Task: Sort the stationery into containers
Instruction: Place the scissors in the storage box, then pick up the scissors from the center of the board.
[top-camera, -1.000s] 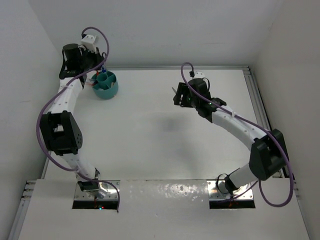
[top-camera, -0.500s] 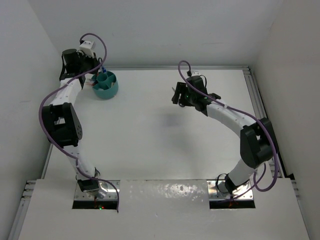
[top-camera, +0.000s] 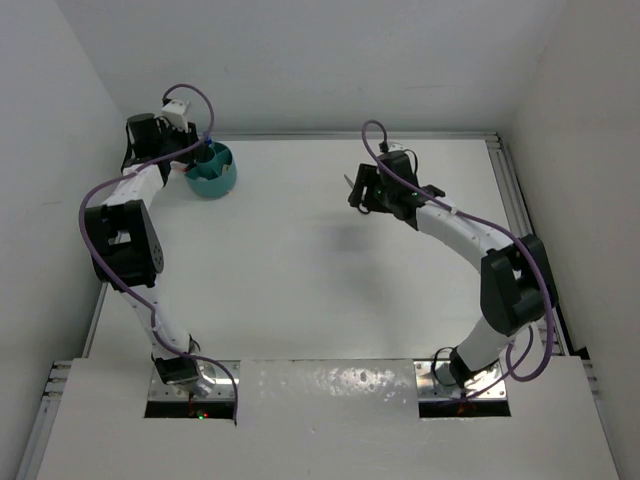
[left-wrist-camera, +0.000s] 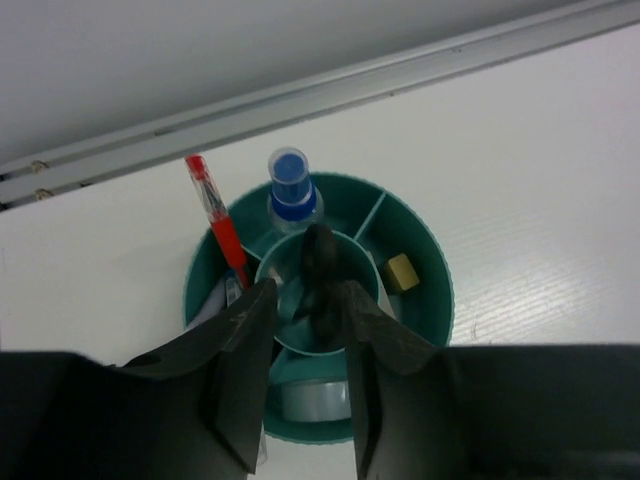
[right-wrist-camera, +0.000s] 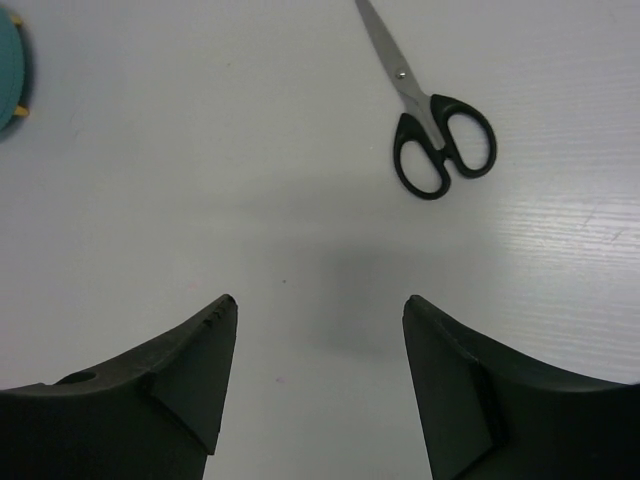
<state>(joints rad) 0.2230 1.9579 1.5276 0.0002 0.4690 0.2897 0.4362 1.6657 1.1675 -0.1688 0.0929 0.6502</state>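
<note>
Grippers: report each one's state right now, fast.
Left gripper: open, jaws parted over the teal organiser, gripping nothing that shows.
Right gripper: open, empty, scissors lying on the table ahead of it.

**Twin white arms, black joints, purple cabling**
The left arm (top-camera: 140, 185) and right arm (top-camera: 470, 235) are made of white tubular links joined by boxy black joint housings. A purple cable (top-camera: 95, 200) runs back from behind each claw, hanging in loose loops off the links on its way to the base. The left claw (left-wrist-camera: 305, 300) and right claw (right-wrist-camera: 320, 310) share matte black, wedge-shaped fingers (right-wrist-camera: 190, 370) with blunt tips. A small white block (top-camera: 178, 105) sits just behind each claw.
</note>
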